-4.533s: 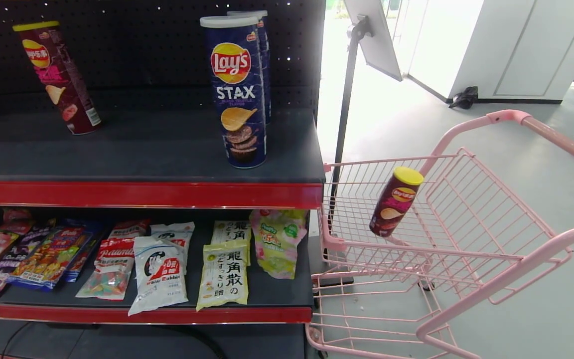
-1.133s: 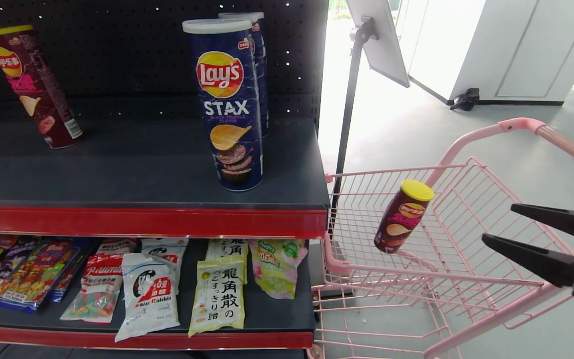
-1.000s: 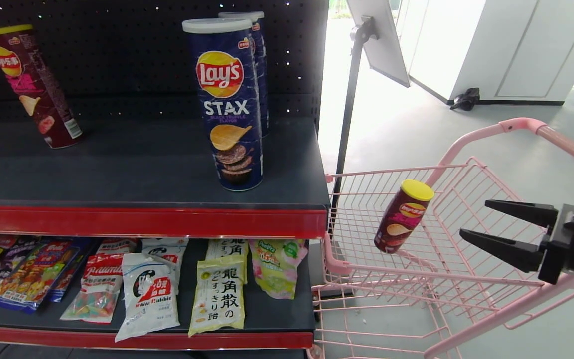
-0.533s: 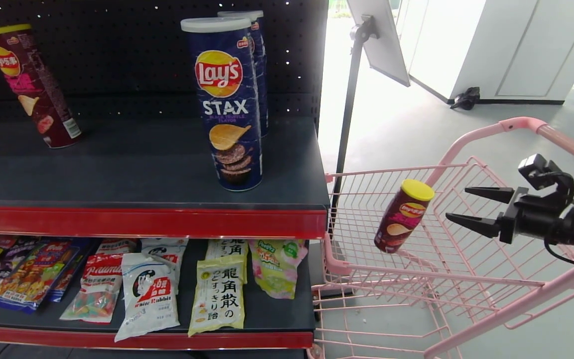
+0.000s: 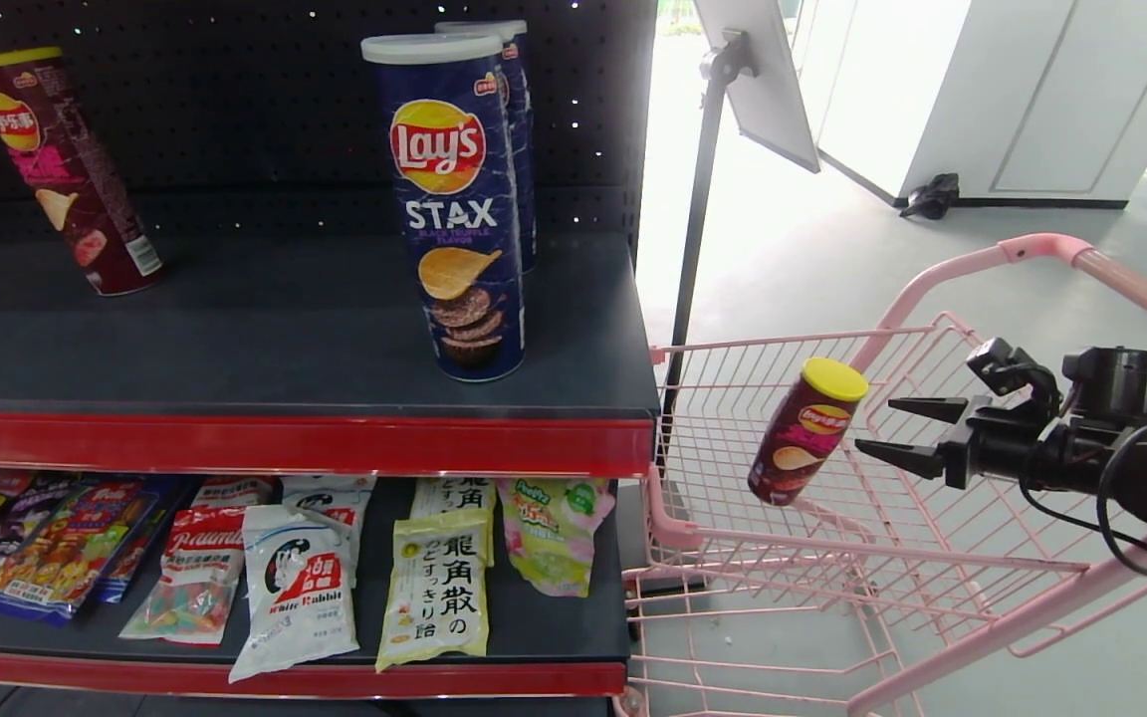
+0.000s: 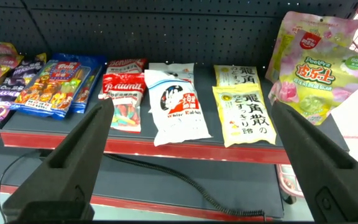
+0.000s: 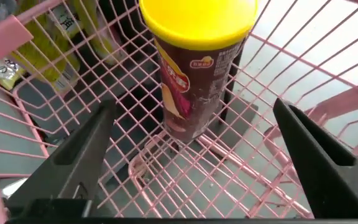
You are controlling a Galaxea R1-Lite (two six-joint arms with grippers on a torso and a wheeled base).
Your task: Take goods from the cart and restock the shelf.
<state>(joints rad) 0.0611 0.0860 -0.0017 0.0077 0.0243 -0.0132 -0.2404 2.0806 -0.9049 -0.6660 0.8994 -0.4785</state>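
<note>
My right fingers point(image 5: 907, 457) are spread open, level with the yellow-lidded chip can point(image 5: 804, 433) and just beside it, not touching. The can stands in the pink cart point(image 5: 932, 329). My left fingers point(image 6: 73, 158) are spread too, facing the snack bags point(image 6: 173, 102) on the lower shelf point(image 6: 166, 149).

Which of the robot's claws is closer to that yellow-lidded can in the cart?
Right. The right gripper, open, is just beside the can in the cart; the left gripper faces the lower shelf, away from it.
</note>
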